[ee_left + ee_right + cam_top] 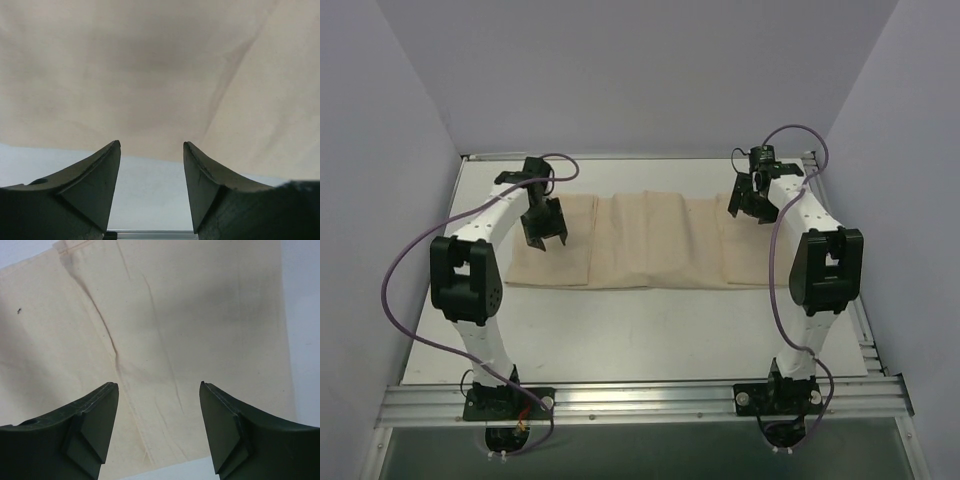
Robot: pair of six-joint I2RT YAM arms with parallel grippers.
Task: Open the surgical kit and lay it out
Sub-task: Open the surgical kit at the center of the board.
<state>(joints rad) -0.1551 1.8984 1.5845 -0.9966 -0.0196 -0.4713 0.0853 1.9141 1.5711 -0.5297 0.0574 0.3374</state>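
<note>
The beige cloth wrap lies flat across the far half of the table, with fold creases running front to back. My left gripper hovers open and empty over the wrap's left end; in the left wrist view the cloth fills the top and its edge crosses between the fingers. My right gripper hovers open and empty over the wrap's right end; the right wrist view shows creased cloth below it. No steel tray or instruments are visible.
The white table lies between the wrap and the aluminium rail at the near edge. Grey walls enclose the left, right and far sides. Purple cables loop off both arms.
</note>
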